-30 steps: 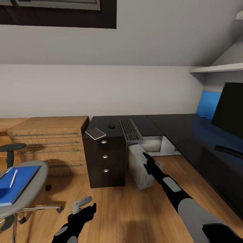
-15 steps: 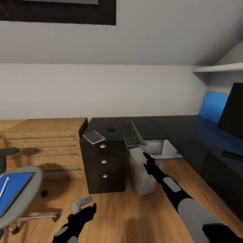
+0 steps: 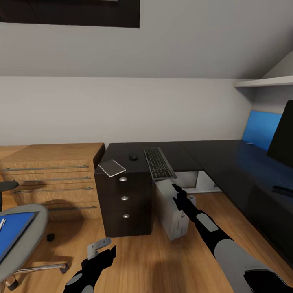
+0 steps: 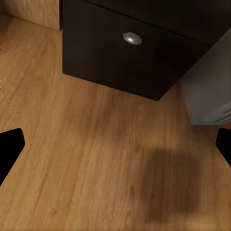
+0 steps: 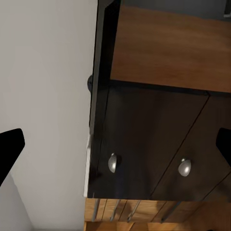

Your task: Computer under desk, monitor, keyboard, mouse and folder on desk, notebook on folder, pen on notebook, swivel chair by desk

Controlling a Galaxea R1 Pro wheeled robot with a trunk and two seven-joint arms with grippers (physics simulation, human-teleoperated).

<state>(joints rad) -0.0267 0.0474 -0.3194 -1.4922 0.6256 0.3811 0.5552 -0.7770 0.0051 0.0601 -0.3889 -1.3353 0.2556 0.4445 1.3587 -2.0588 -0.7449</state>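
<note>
The black L-shaped desk (image 3: 211, 156) fills the middle and right. On it lie the keyboard (image 3: 158, 162), the small dark mouse (image 3: 133, 156) and the grey notebook (image 3: 112, 167), which rests over the drawer pedestal (image 3: 124, 199). The monitor (image 3: 283, 140) stands at the right edge. The light-grey computer (image 3: 173, 209) stands on the floor beside the pedestal. My right gripper (image 3: 177, 193) is open just in front of the computer. My left gripper (image 3: 99, 248) hangs open over the floor, its fingertips (image 4: 9, 149) wide apart. At the far left, the blue folder (image 3: 12, 230) lies on the swivel chair (image 3: 30, 238).
A light-wood drawer chest (image 3: 53, 175) stands left of the pedestal against the white wall. A blue wall panel (image 3: 260, 128) and a white shelf (image 3: 264, 81) are at the right. A dark skylight frame (image 3: 69, 12) is overhead. Wood floor (image 3: 142, 260) lies between me and the desk.
The whole view has shifted, so the chair and folder sit further left and the monitor further right in the picture. Both arms hold the same pose.
</note>
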